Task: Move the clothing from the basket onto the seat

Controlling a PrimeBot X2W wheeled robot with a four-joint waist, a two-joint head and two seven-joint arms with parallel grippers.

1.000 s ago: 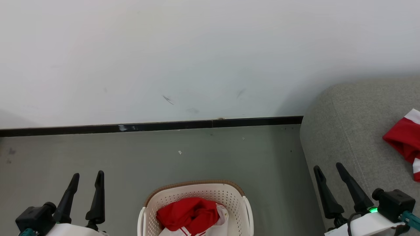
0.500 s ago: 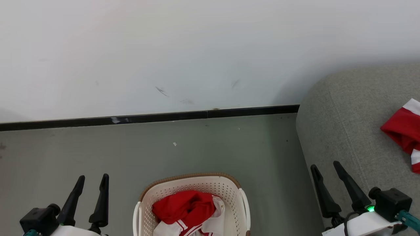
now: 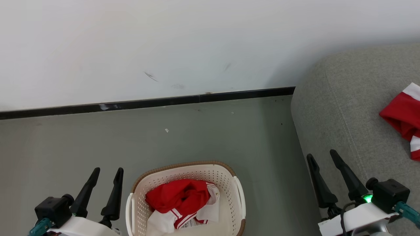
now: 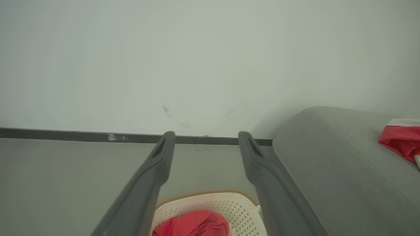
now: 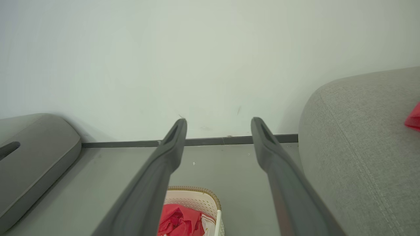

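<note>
Holding nothing: jaws of left gripper and right gripper spread wide, long dark fingers touching nothing, the left now closer than a second ago to the cream-white perforated plastic basket with brown woven-look rim. Looking lower from the head than before, showing more of the crumpled red garment with white striped panels inside the basket. Well right of the basket, on the rounded grey-green fabric seat, a second red garment, soft and folded.
</note>
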